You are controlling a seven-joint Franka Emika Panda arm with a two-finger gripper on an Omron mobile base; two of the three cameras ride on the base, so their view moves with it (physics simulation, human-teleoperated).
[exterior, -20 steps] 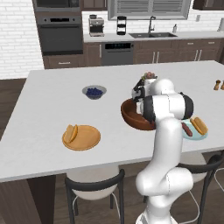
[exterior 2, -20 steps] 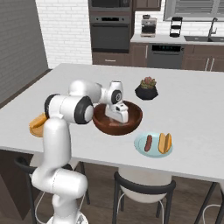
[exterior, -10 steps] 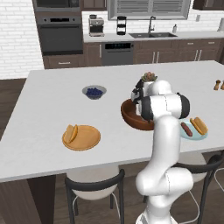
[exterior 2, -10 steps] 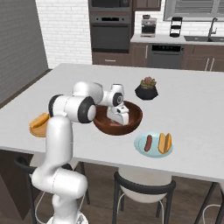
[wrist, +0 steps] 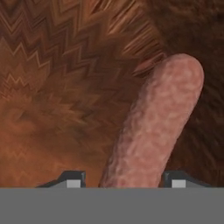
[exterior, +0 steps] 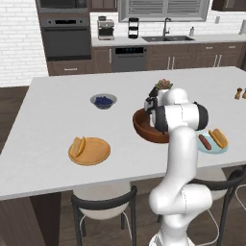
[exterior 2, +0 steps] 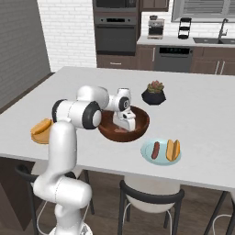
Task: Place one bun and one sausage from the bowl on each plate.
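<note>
The large, deep, dark reddish-brown wooden bowl (exterior: 144, 129) sits on the white kitchen island counter (exterior: 57, 115), and everything else is placed from it. The white arm's two-finger gripper (exterior 2: 124, 120) reaches down inside the bowl (exterior 2: 140, 123). In the hand view its two dark fingertips (wrist: 72, 178) stand apart on either side of a pinkish-brown sausage (wrist: 153, 127) that lies on the bowl's grained wooden floor (wrist: 52, 87); the claw is spread, with the sausage's near end between the tips, and whether the tips touch it cannot be told. In the right base view a small pinkish piece of that sausage (exterior 2: 120, 131) shows low in the bowl just beneath the hand.

To the right of the bowl, near it, lies the pale teal rimmed round plate (exterior 2: 147, 151), which carries one brown sausage (exterior 2: 155, 150) and one tan bun (exterior 2: 173, 149) side by side. Well to the left of the bowl lies the tan-orange round wooden plate (exterior: 96, 153), with a tan bun (exterior: 77, 146) on its left part.

Behind the bowl, just beside it, stands a black faceted plant pot (exterior 2: 153, 95) with a reddish-green plant. Behind and to the left of the bowl sits a small grey bowl of dark blue berries (exterior: 103, 101).
</note>
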